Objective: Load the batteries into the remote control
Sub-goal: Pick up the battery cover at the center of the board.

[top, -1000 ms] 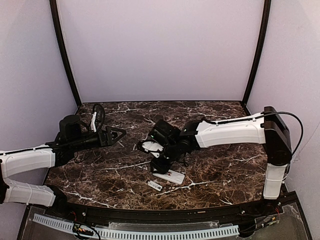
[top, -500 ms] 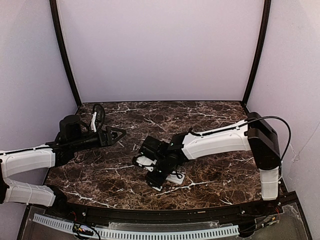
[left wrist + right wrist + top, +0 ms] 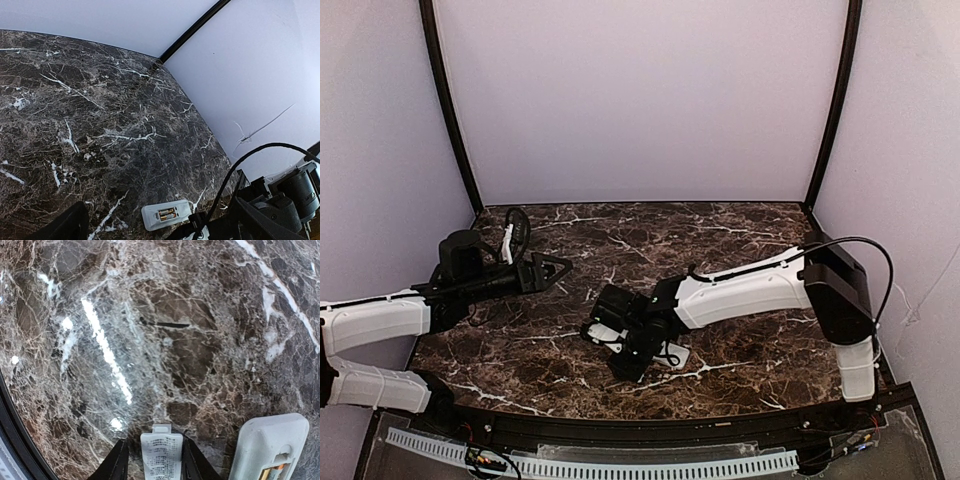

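The remote control (image 3: 150,216) lies back-up on the marble, its compartment uncovered, with two batteries (image 3: 167,214) side by side inside it. Its end also shows in the right wrist view (image 3: 270,440) and beside the right arm in the top view (image 3: 674,356). The small white cover piece (image 3: 161,455) lies flat just left of the remote. My right gripper (image 3: 625,362) is down over the cover, its jaws narrow on either side of it, with a thin gap at the left finger (image 3: 117,460). My left gripper (image 3: 560,267) hovers wide open at the left, holding nothing.
The marble table (image 3: 740,240) is walled by pale panels with black corner posts (image 3: 448,110). Its near edge runs close in front of the right gripper. A black cable (image 3: 260,150) loops off the right arm.
The right arm swung down and toward the near left, from above the remote to the cover piece, which now sits between its fingers. The left arm has not moved.
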Robot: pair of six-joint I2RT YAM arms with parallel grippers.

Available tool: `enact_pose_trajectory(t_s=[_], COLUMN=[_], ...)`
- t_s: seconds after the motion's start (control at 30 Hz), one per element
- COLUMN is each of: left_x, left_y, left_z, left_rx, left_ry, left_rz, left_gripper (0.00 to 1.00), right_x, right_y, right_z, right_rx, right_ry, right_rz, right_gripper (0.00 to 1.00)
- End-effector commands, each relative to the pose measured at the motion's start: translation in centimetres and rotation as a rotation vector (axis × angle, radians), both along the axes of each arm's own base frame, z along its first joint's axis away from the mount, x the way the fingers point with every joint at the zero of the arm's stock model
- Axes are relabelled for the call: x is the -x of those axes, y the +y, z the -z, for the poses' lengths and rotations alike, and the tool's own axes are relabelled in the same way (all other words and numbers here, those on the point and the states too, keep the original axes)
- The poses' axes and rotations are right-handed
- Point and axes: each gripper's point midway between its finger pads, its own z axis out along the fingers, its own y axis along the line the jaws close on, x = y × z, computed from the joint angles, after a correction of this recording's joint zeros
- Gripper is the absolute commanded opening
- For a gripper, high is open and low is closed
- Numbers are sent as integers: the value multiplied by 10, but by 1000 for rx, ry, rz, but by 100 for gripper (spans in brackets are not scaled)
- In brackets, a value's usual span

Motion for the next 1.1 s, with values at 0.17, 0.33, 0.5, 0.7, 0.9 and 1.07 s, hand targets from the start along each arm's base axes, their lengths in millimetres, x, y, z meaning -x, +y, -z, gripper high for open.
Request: enact_pose_trajectory(t_s=[0.17, 0.33, 0.5, 0.7, 0.9, 1.07], left_x=[2, 2, 2, 1, 1, 1], left_y=[2, 2, 2, 2, 1, 1], left_z=[2, 1, 2, 2, 3, 2], left_rx=[1, 1, 2, 3, 4, 9], left_ry=[-7, -9, -7, -6, -5, -6], left_rz=[-1, -2, -1, -3, 0, 0], left_gripper=[99, 99, 99, 98, 98, 99], right_x=[5, 6, 2, -20, -42, -52], right_y=[-5, -7, -5, 1, -7, -15], right_z=[22, 24, 9, -33, -71, -89], right_rx=[100, 106, 37, -106, -224, -299], right_ry=[-32, -24, -1, -67, -162, -202], right_rz=[7, 3, -4, 9, 24, 26], right_gripper=[29, 20, 14, 12, 10, 11])
